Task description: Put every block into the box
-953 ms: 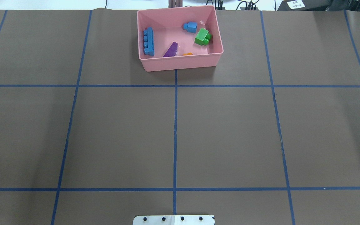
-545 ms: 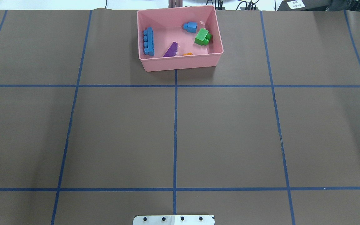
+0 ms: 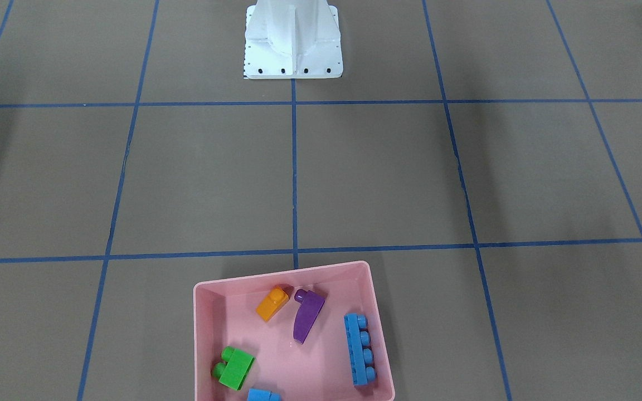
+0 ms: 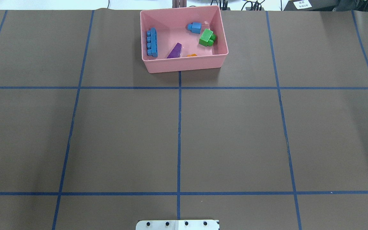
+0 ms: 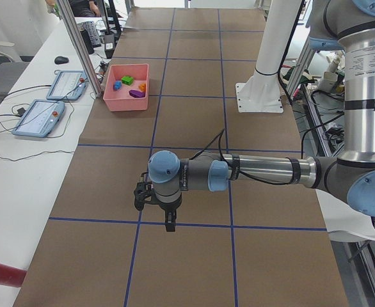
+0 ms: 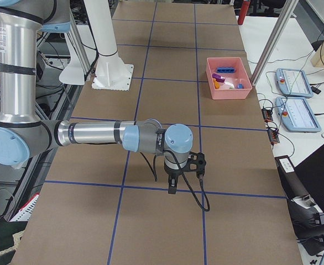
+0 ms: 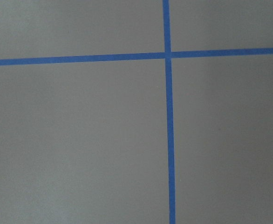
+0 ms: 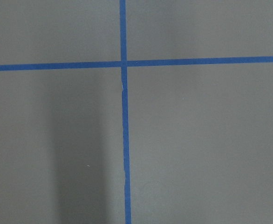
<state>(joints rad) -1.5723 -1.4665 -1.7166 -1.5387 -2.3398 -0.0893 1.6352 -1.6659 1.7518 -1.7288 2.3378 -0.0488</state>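
The pink box (image 4: 184,65) stands at the table's far middle and also shows in the front-facing view (image 3: 204,334). In it lie the long blue block (image 4: 152,42), the purple block (image 4: 175,51), the orange block (image 3: 272,303), the small blue block (image 4: 194,27) and the green block (image 4: 207,37). My left gripper (image 5: 168,220) hangs over bare table at the left end, far from the box. My right gripper (image 6: 171,185) hangs over bare table at the right end. Both show only in the side views, so I cannot tell whether they are open or shut.
The white robot base (image 3: 293,44) stands at the near middle edge of the table. Blue tape lines (image 4: 179,127) mark a grid on the brown table. Teach pendants (image 5: 40,118) lie on the side bench beyond the box. A red cylinder (image 5: 2,272) lies there too.
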